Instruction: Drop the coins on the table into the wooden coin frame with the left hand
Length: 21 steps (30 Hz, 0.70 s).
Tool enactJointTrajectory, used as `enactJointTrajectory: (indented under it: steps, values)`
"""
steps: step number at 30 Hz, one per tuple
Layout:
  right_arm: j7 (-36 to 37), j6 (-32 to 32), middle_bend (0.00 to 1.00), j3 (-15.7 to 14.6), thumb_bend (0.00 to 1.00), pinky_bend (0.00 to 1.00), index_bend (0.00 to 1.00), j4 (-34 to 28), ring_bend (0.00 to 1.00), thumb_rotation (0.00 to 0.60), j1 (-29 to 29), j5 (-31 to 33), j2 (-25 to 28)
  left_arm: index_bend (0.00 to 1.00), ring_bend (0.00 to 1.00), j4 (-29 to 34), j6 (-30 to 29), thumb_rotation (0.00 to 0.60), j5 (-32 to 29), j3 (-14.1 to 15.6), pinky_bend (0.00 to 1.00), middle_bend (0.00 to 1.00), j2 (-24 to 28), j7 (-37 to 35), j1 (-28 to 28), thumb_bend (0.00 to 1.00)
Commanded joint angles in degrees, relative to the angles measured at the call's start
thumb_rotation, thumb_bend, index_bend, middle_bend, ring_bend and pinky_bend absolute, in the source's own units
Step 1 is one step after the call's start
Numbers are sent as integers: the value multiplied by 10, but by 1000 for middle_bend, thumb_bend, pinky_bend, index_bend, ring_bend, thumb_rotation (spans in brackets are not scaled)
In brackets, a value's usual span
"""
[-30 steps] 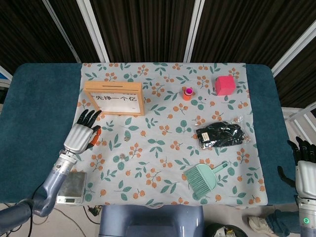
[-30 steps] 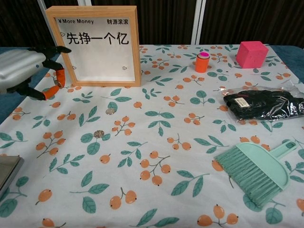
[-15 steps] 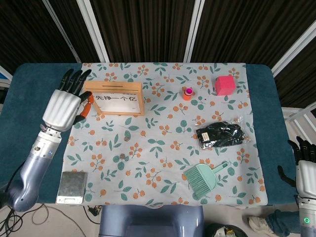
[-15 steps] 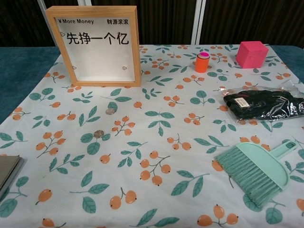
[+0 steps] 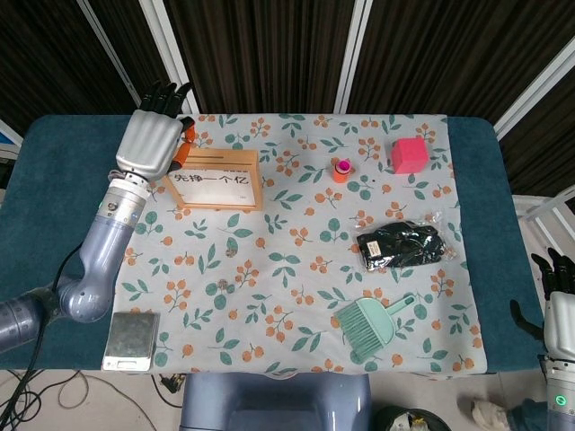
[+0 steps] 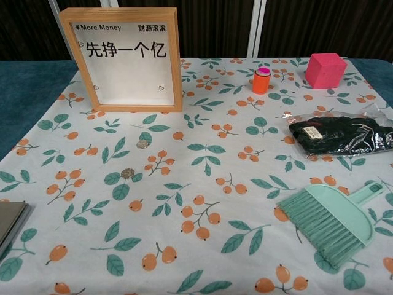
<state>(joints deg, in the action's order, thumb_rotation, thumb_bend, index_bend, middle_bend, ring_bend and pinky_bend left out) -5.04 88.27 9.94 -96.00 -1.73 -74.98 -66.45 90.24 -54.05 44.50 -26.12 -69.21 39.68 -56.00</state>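
Left hand (image 5: 154,144): risen from table to above frame (image 5: 216,179); fingers curled, coin unseen, grip cannot be told. Drop imminent.

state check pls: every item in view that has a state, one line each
Left hand: raised over the coin frame's top left corner; whether it holds a coin cannot be seen.
Right hand: at the table's right edge, holding nothing.
Coin frame: upright, looks empty behind the window.
Coins: two lying flat on the cloth.
Small orange bottle: upright, cap on.
Brush: lying flat.
Black pouch: flat, in its clear wrap.
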Motion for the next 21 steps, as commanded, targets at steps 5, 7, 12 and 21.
enactJointTrajectory:
  steps: [5,7,12,21]
  values:
    - [0,-1,72,4,394,0,169,0,27,600,0,8,-1,657,0,-93,37,600,-36,24,0,12,-55,7,-44,421]
    - [-1,0,72,5,394,0,169,-1,27,600,1,11,-2,654,0,-114,45,600,-39,31,0,12,-67,4,-51,418]
    - [1,-3,72,8,394,0,169,0,28,600,0,16,-2,641,0,-160,51,600,-34,45,0,12,-95,-6,-64,383]
    - [0,-2,72,9,394,0,169,0,28,600,0,18,-3,631,0,-190,50,600,-23,60,0,12,-115,-19,-72,357]
